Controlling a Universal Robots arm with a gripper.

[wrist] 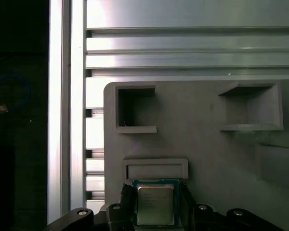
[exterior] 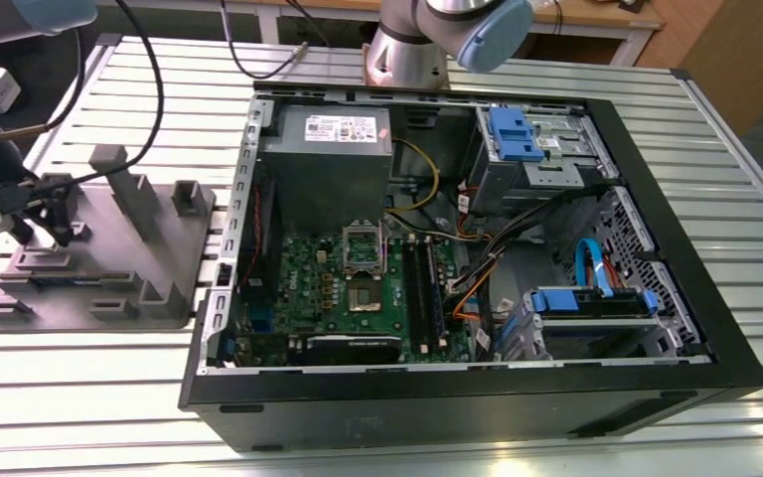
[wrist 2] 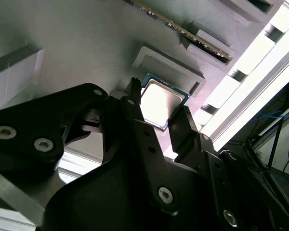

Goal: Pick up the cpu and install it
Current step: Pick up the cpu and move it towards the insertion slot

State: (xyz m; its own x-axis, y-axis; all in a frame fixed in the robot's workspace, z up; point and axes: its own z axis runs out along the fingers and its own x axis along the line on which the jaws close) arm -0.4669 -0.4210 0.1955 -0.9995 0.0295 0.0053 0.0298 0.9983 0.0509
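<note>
Low in the first wrist view, the gripper (wrist: 155, 188) straddles the cpu (wrist: 155, 206) on its grey holder (wrist: 207, 149); grip unclear, nothing installed yet.

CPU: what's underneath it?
The grey holder tray lies under the cpu, showing around its edges. The patch directly beneath, and any seat there, is covered by the chip itself.

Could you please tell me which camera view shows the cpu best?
The first wrist view: the cpu faces the camera squarely, its metal top plain, on the grey fixture. The second wrist view shows it slanted, partly behind the gripper. In the exterior view it is too small to tell.
</note>
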